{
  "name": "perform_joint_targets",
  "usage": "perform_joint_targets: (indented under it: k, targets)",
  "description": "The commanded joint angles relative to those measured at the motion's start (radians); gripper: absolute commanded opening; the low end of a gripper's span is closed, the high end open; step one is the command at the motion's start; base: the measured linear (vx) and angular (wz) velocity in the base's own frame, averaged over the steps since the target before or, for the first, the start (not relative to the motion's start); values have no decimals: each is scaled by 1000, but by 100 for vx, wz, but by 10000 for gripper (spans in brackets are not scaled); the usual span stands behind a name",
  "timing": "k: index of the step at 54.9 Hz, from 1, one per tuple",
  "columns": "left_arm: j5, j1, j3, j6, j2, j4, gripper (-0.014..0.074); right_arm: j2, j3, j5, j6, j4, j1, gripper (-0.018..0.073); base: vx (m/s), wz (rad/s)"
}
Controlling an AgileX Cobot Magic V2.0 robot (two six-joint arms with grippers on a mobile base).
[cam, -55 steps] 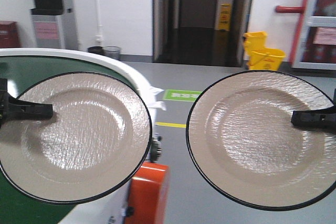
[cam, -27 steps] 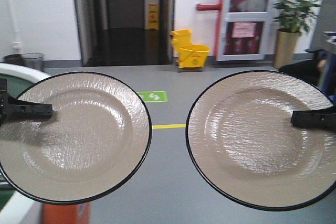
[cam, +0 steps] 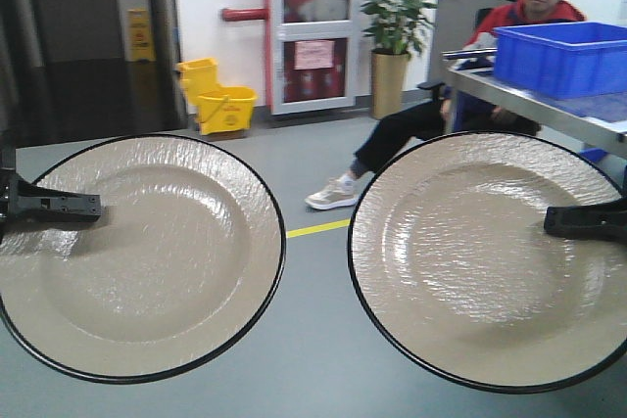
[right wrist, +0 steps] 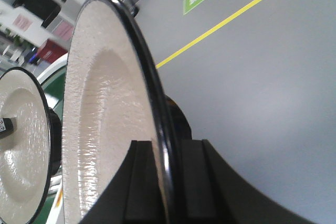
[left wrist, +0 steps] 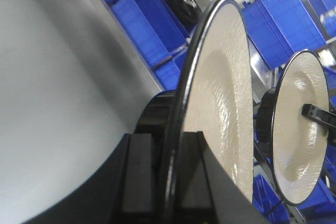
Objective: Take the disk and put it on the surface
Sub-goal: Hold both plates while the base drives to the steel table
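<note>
The grey floor point(cam: 318, 359) carries a yellow line point(cam: 318, 228). A yellow mop bucket point(cam: 223, 105) stands beside a red-framed door point(cam: 309, 26). A potted plant point(cam: 395, 26), a seated person point(cam: 507, 19) and a blue bin point(cam: 563, 56) occupy the right.

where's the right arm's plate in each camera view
Front view: the right plate fills the right half, its rim pinched by the right gripper.
Left wrist view: it is the smaller, farther plate at the right edge.
Right wrist view: it is the large edge-on plate in the middle.
Shared landmark: the left plate, beside it in all three views.
</note>
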Motion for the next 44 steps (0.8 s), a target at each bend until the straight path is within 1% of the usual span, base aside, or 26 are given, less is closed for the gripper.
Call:
perform_joint_targets:
  k: [1, 19, 44]
  targets:
    - [36, -7, -33, -17, -44, -144, -1, -34, -33, -3, 0, 133, -6, -9, 28, -44]
    - [37, -7, -33, -17, -44, -144, -1, -34, -33, 10, 0, 133, -6, -9, 33, -30]
    - [37, -7, -33, -17, -44, -144, -1, -34, -33, 10, -1, 133, -6, -9, 45, -7]
